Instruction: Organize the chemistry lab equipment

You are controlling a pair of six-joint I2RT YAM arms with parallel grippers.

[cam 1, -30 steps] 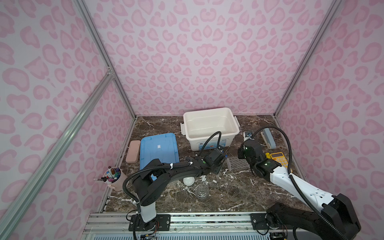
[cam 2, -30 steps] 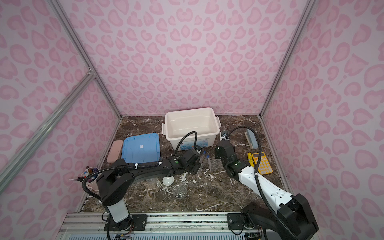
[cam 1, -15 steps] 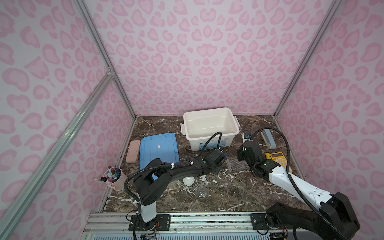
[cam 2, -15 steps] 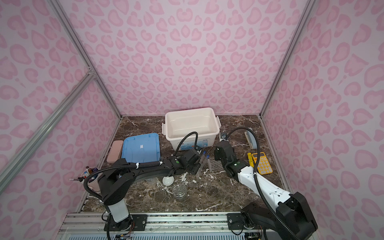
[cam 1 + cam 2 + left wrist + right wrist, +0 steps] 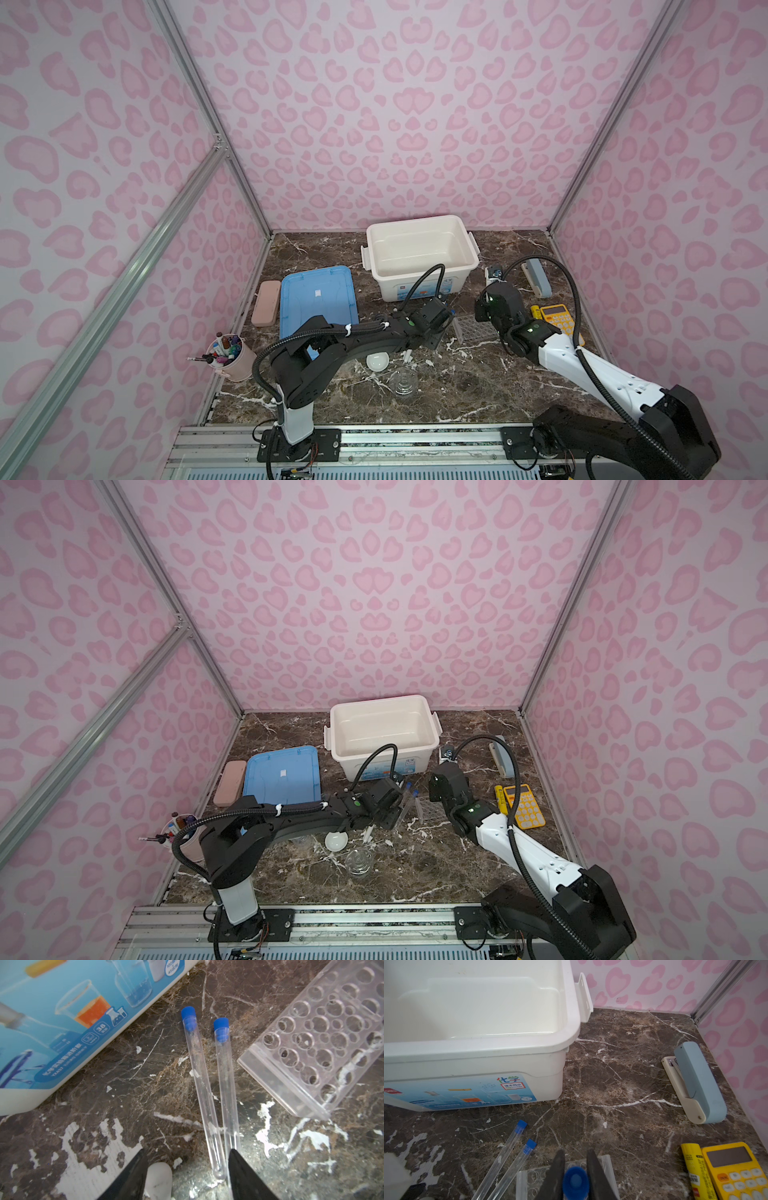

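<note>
- Fingers of the right hand (image 5: pixel 575 1151) stand narrow, one on each side of the blue cap of a capped tube (image 5: pixel 575 1183), right over the clear rack (image 5: pixel 533 1177). Whether they pinch it or merely flank it, I cannot tell, nor whether the tube sits in a hole.
- Over to the left hand (image 5: pixel 187 1150): fingers well apart, low over the counter (image 5: pixel 104 1105), gripping nothing.
- Between those fingers lies the round bottom of the first loose tube (image 5: pixel 202 1088). The second loose tube (image 5: pixel 227 1093) runs under one finger.
- Both loose tubes lie flat, side by side, blue caps pointing towards the white bin (image 5: pixel 68 1022).
- A white pestle (image 5: pixel 158 1178) pokes in between the same fingers.
- The clear rack lies near the loose tubes but not touching them, holes up.
- Further out, in both top views, a white dish (image 5: pixel 377 361) and a clear glass vessel (image 5: pixel 404 380) stand near each other on the near side of the left arm.
- A blue lid (image 5: pixel 318 299) lies flat beside the bin.
- Past the right hand, a glue stick (image 5: pixel 695 1172) touches a yellow calculator (image 5: pixel 737 1169), with a stapler (image 5: pixel 699 1084) by the wall.
- A pink pen cup (image 5: pixel 230 357) stands at the far left edge.
</note>
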